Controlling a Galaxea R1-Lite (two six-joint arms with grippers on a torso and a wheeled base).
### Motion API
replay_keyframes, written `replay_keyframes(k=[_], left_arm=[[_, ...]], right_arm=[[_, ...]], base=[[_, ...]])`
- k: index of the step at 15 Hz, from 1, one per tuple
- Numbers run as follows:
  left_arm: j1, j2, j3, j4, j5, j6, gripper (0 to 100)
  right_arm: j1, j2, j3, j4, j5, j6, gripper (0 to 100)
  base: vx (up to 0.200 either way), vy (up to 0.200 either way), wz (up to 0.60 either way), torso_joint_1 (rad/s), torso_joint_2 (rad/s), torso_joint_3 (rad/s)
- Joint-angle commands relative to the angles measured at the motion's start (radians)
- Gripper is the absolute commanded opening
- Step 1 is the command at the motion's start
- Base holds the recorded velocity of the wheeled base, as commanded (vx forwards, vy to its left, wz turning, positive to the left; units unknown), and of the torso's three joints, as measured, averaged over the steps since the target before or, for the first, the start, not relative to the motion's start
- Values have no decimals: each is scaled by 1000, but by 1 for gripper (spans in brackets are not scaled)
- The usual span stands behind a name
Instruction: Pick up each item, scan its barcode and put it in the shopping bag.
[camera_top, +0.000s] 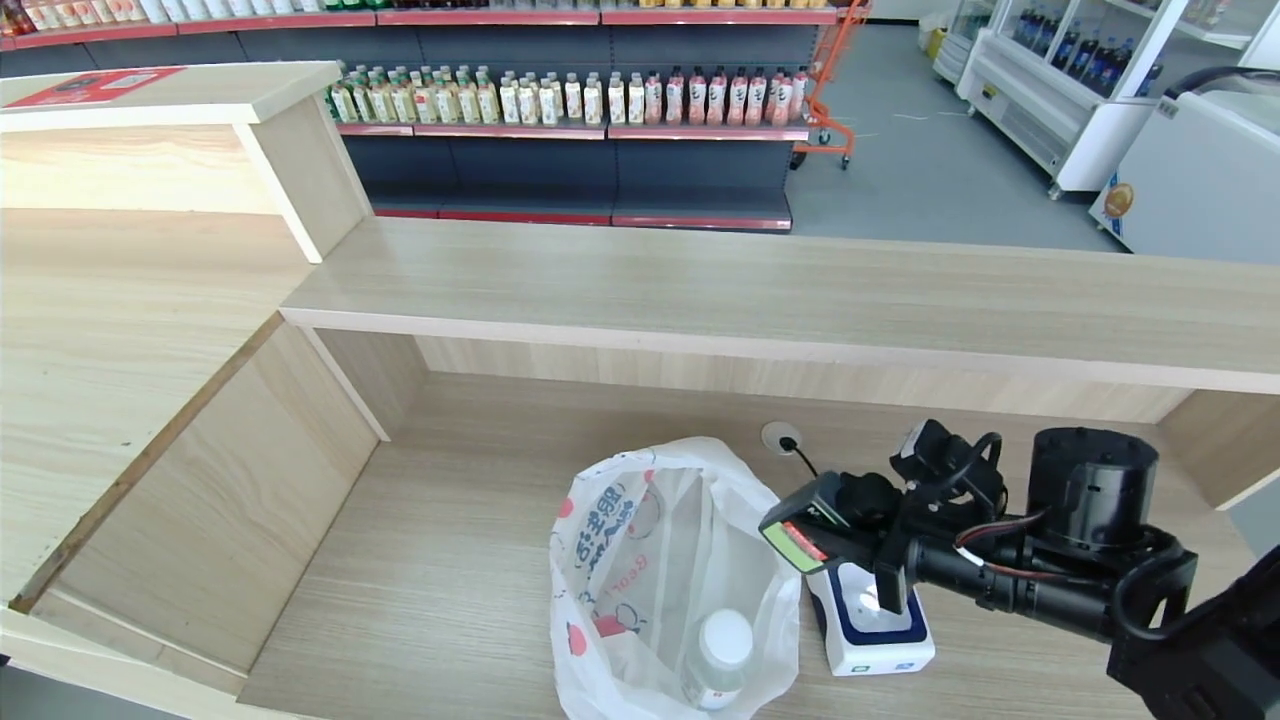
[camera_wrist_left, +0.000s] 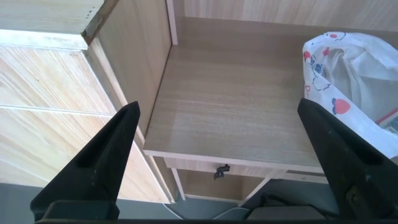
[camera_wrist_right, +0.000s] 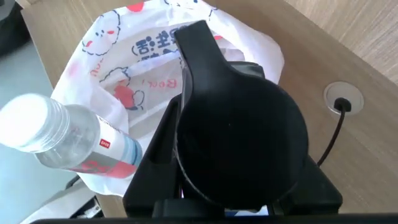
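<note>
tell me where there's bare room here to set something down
Bare: lower counter left of the shopping bag, up to the side wall; also the upper ledge. Crowded: right of the bag, with the scanner and right arm.

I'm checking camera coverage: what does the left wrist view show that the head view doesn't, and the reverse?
Left wrist alone: the left gripper, open. Head alone: the held item above the scanner, and the shelves of bottles across the aisle. Both: the bag and the desk it sits on.
</note>
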Motion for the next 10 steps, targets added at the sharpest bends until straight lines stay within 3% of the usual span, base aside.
replay_keyframes(k=[1, 5, 10], left_arm=[[1, 2, 0, -1, 0, 0, 100], [1, 2, 0, -1, 0, 0, 100], [1, 2, 0, -1, 0, 0, 100]], right_arm=[[30, 104, 41, -101, -2, -48, 0], [63, 256, 66, -325, -7, -91, 0], [63, 288, 141, -325, -5, -109, 0]], base=[[0, 0, 0, 0, 0, 0], [0, 0, 0, 0, 0, 0], [0, 0, 0, 0, 0, 0]])
